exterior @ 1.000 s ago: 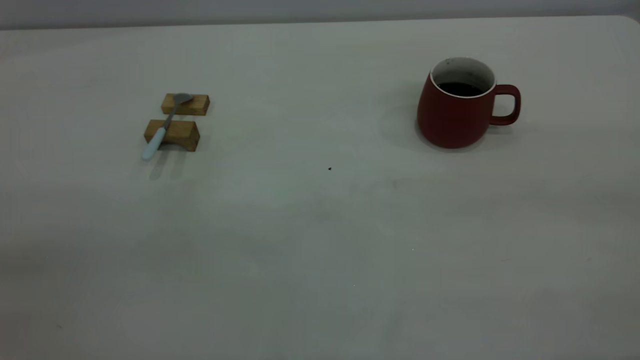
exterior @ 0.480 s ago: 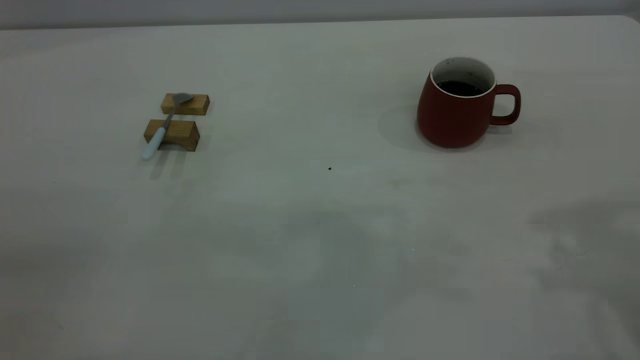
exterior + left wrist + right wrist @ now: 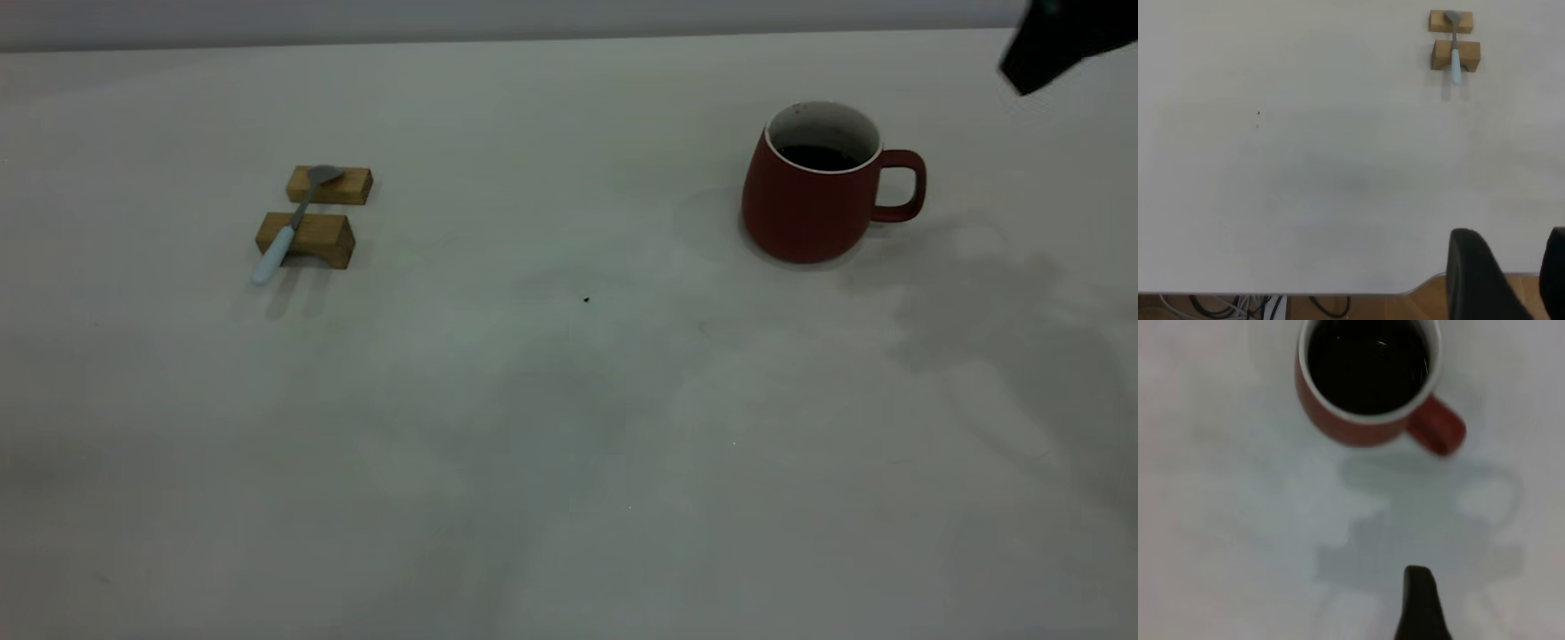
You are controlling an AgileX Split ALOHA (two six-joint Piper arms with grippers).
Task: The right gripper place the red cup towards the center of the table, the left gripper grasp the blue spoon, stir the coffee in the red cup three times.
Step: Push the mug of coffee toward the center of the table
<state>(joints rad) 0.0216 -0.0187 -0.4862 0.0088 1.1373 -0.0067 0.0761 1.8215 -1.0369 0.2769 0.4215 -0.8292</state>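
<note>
The red cup [image 3: 813, 191] stands upright on the table [image 3: 569, 427], far over on the right side in the exterior view, with its loop handle turned toward the table's right edge. Its white interior holds the coffee [image 3: 818, 157], a dark, nearly black pool whose surface sits well below the white rim; a few small dark flecks mark the bare inner wall above the liquid. From the right wrist view the cup's mouth is seen almost straight down, and the coffee [image 3: 1368, 363] fills the whole circle inside the rim. The right gripper [image 3: 1058, 40] shows only as a black shape at the upper right corner of the exterior view, above and beyond the cup and not touching it; only 1 dark fingertip [image 3: 1421, 603] shows in its wrist view, though its fingers are spread. On the left side, well apart from the cup, the blue spoon [image 3: 289, 227] lies across 2 wooden blocks [image 3: 307, 238], its grey bowl on the farther block and its pale handle reaching past the nearer one. The left gripper [image 3: 1511, 280] hangs near the table's edge, far from the spoon, its 2 dark fingers spread with nothing between them
</note>
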